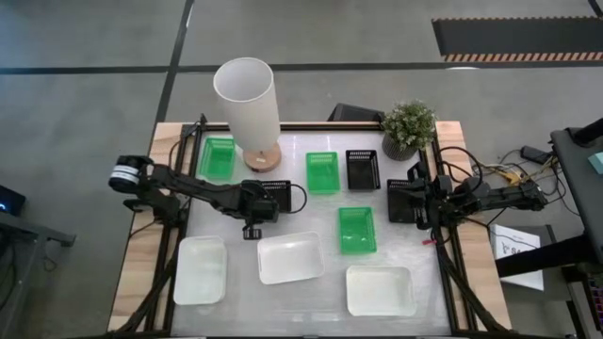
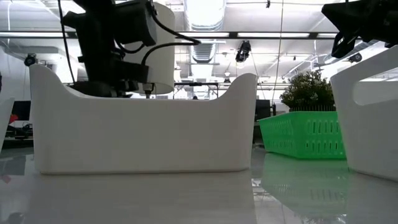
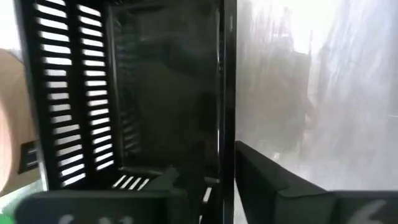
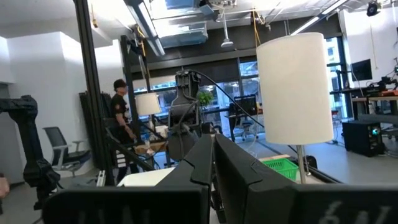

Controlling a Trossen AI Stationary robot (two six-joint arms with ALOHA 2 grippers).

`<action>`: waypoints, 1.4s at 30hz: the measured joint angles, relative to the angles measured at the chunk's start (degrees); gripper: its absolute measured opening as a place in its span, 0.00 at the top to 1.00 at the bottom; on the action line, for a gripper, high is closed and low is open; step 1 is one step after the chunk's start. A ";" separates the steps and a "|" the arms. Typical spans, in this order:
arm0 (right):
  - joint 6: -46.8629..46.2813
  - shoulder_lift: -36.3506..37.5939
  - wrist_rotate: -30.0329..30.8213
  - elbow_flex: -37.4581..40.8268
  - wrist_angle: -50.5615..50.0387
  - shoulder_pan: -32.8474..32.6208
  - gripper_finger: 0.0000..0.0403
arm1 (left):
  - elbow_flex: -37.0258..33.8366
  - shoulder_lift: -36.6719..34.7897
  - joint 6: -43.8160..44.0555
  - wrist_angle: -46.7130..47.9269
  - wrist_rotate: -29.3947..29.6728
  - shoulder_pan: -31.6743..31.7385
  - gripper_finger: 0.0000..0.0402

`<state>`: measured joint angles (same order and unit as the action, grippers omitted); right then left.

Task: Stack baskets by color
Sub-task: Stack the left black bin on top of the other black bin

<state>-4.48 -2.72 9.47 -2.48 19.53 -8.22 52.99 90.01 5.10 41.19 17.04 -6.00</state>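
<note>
A black basket (image 1: 277, 192) (image 3: 155, 93) with slotted walls rests by its bottom on the table near the middle. My left gripper (image 1: 267, 205) (image 3: 205, 177) points steeply down, shut on it. A second black basket (image 1: 363, 169) sits at the far right. Three green baskets (image 1: 219, 158) (image 1: 322, 172) (image 1: 357, 230) and three white baskets (image 1: 201, 269) (image 1: 290, 257) (image 1: 380, 290) lie apart on the table. My right gripper (image 1: 398, 201) (image 4: 212, 155) is shut on nothing at the right edge. In the low view a white basket (image 2: 143, 124) hides the left gripper's fingers. My left gripper has the black basket's wall (image 3: 227, 124) that faces the table's near edge. One finger stands inside the basket and one finger (image 3: 261, 177) outside it. The fingers come from above, slanting down from the table's left. The basket's bottom rests on the table.
A tall white lamp (image 1: 247, 113) on a wooden foot stands just beyond the held basket. A potted plant (image 1: 408, 127) stands at the far right corner. Bare table shows between the green basket and the white ones.
</note>
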 joint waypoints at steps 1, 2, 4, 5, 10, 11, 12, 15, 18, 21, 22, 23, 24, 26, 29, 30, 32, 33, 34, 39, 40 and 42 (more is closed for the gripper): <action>-0.01 -0.01 0.00 0.00 0.01 -0.01 0.98 | 0.00 0.19 0.00 -0.01 -0.02 0.00 0.89; -0.01 0.00 0.00 0.00 0.02 -0.01 0.98 | 0.02 0.22 0.00 -0.06 -0.02 0.00 0.92; -0.01 0.00 0.00 0.00 0.01 0.00 0.98 | 0.02 0.18 0.01 0.12 -0.06 0.00 0.97; 0.01 0.00 0.00 0.00 0.02 -0.01 0.98 | 0.06 0.16 0.11 0.18 -0.09 0.00 0.99; 0.03 -0.01 0.00 0.00 0.03 -0.01 0.98 | 1.45 -0.22 0.35 0.46 -0.17 -0.53 1.00; 0.03 0.00 0.00 0.00 0.02 -0.01 0.98 | 1.94 -0.28 0.35 0.83 -0.22 -0.63 1.00; 0.04 0.00 0.00 0.00 0.02 0.01 0.98 | 2.64 -0.34 0.39 1.55 -0.22 -0.76 1.00; 0.08 0.00 0.00 0.00 0.02 0.01 0.98 | 5.18 -0.48 0.49 3.62 -0.20 -1.18 1.00; 0.09 0.00 0.00 0.00 0.02 -0.01 0.98 | 9.00 -0.48 0.65 7.53 -0.25 -2.26 1.00; 0.03 0.00 0.00 0.00 0.02 -0.01 0.98 | 14.05 -0.48 1.80 10.97 -0.23 -3.84 1.00; 0.00 0.00 0.00 0.00 0.01 0.01 0.98 | 15.89 -0.48 2.07 11.80 -0.24 -4.51 1.00; -0.39 0.00 0.00 0.00 0.01 -0.01 0.98 | 17.95 -0.48 2.24 12.18 -0.28 -5.27 1.00; -0.63 0.00 0.00 0.00 0.02 -0.01 0.98 | 19.94 -0.48 2.44 12.23 -0.28 -6.07 1.00; -0.86 0.00 -0.25 0.00 0.02 0.00 0.98 | 23.80 -0.48 2.53 11.52 -0.26 -7.43 1.00; -0.93 0.00 -0.52 -0.17 -0.09 -0.01 0.98 | 28.15 -0.48 3.22 8.31 0.01 -8.48 1.00; -0.97 0.00 -0.59 -0.43 -0.16 -0.01 0.98 | 29.10 -0.48 3.31 6.18 0.04 -8.52 1.00; -1.03 0.00 -1.57 -1.23 -0.09 0.01 0.98 | 30.12 -0.48 3.32 1.85 0.27 -8.54 1.00; -1.06 0.00 -2.41 -1.66 -0.06 -0.01 0.98 | 30.34 -0.48 3.30 -0.19 0.34 -8.52 1.00; -1.06 0.00 -3.57 -2.19 -0.36 -0.01 0.98 | 30.44 -0.48 3.24 -2.34 0.44 -8.52 1.00; -1.65 0.00 -10.18 -4.84 -3.39 -0.01 0.98 | 30.20 0.71 3.58 -12.65 3.13 -7.46 1.00; -1.65 0.00 -11.26 -5.20 -3.50 -0.01 0.98 | 30.16 1.25 3.60 -14.38 4.27 -7.14 1.00; -1.65 0.00 -12.92 -5.98 -4.38 -0.01 0.98 | 30.54 2.67 3.66 -18.45 5.61 -6.45 1.00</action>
<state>-6.13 -2.72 -3.44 -8.46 15.14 -8.23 83.54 92.68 8.76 22.73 22.64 -12.45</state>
